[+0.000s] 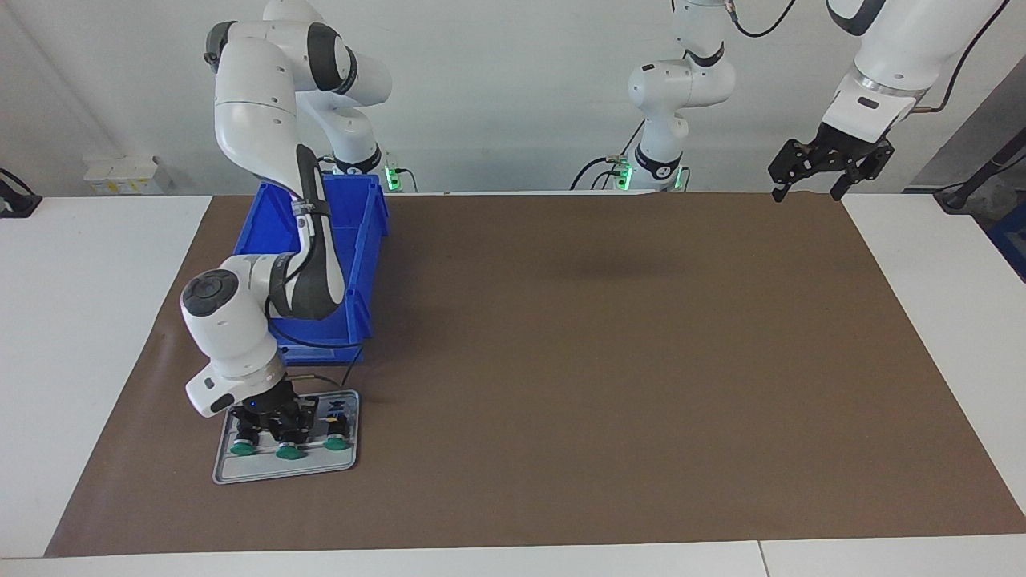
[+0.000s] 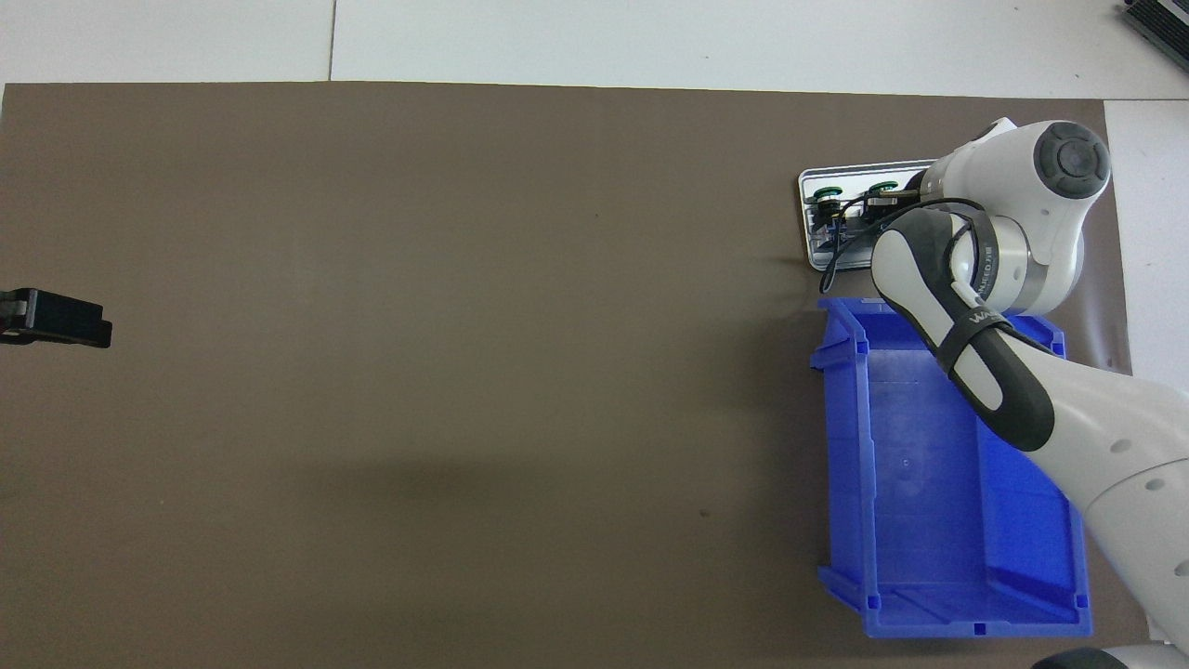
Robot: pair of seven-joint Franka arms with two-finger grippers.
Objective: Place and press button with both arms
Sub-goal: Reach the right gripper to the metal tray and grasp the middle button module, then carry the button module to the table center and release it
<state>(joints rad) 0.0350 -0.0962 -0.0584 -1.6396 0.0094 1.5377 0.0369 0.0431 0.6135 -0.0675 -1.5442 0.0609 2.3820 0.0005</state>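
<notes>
Three green-capped buttons lie in a row on a grey tray (image 1: 240,474) at the right arm's end of the table. My right gripper (image 1: 285,437) is down on the tray, shut on the middle button (image 1: 288,453), whose green cap sticks out below the fingers. The other two buttons (image 1: 242,449) (image 1: 337,442) lie on either side of it. In the overhead view the right wrist covers most of the tray (image 2: 806,177); two green caps (image 2: 825,193) (image 2: 882,190) show. My left gripper (image 1: 830,172) hangs open and empty, high over the mat at the left arm's end.
A blue open bin (image 1: 365,240) (image 2: 929,483) stands next to the tray, nearer to the robots, and the right arm reaches over it. A brown mat (image 1: 601,361) covers the table between white borders.
</notes>
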